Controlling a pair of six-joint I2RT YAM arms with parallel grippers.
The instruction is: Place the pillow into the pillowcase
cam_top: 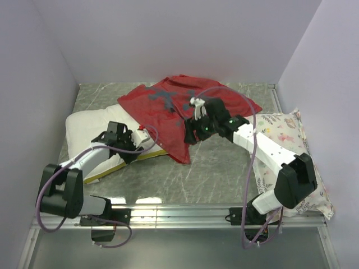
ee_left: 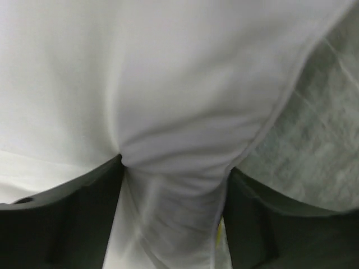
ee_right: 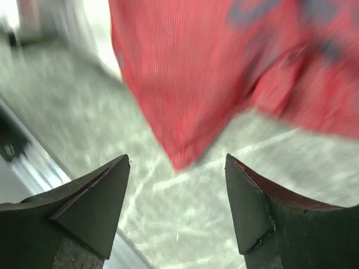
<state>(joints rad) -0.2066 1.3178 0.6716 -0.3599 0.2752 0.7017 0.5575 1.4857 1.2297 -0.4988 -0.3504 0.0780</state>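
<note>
The white pillow (cam_top: 90, 126) lies at the left of the table, a yellow strip (cam_top: 109, 170) along its near edge. Its right part is covered by the red pillowcase (cam_top: 174, 106), which spreads toward the back middle, grey marks up. My left gripper (cam_top: 132, 147) sits at the pillow's near right edge; in the left wrist view its jaws (ee_left: 175, 163) straddle a creased fold of the pillow (ee_left: 140, 73). My right gripper (cam_top: 193, 134) hovers over the pillowcase's near right side. It is open (ee_right: 176, 158) and empty, with a hanging corner of the pillowcase (ee_right: 190, 73) just beyond its fingertips.
A white floral-print pillow (cam_top: 286, 134) lies along the right edge under the right arm. Grey marbled tabletop (cam_top: 213, 174) shows in front of the pillowcase. Walls close in the left, back and right; a metal rail (cam_top: 179, 212) runs along the near edge.
</note>
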